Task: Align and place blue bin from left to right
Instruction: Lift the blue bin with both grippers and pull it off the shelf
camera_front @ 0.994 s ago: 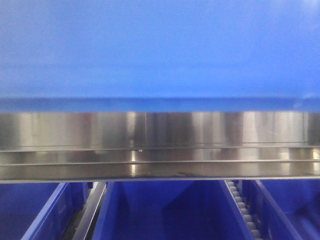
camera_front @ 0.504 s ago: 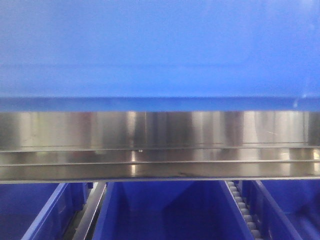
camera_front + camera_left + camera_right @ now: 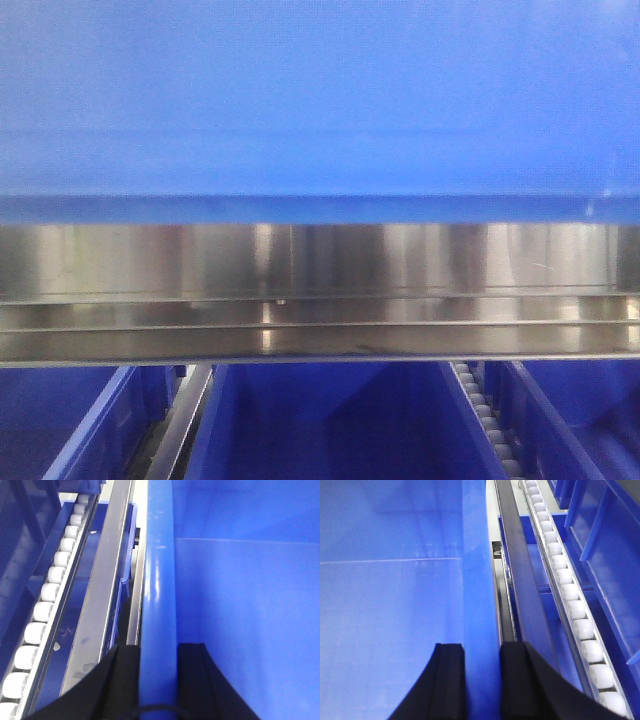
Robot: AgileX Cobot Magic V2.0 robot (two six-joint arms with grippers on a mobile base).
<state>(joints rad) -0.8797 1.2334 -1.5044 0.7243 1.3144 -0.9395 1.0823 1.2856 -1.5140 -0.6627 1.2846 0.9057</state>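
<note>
The blue bin [image 3: 320, 100] fills the upper half of the front view with its smooth side panel, and its lower edge sits just above a steel rail. In the left wrist view my left gripper [image 3: 157, 647] straddles the bin's left rim [image 3: 157, 580], one black finger outside and one inside, both pressed to the wall. My right gripper [image 3: 482, 647] clamps the right rim [image 3: 475, 555] the same way. The bin's inside [image 3: 240, 605] [image 3: 390, 605] shows nothing in it.
A polished steel shelf rail [image 3: 320, 290] runs across the front view below the bin. Under it stand other blue bins [image 3: 330, 420] seen from above. White roller tracks [image 3: 50, 590] [image 3: 570, 590] run alongside the held bin, beside steel frame bars [image 3: 100, 580].
</note>
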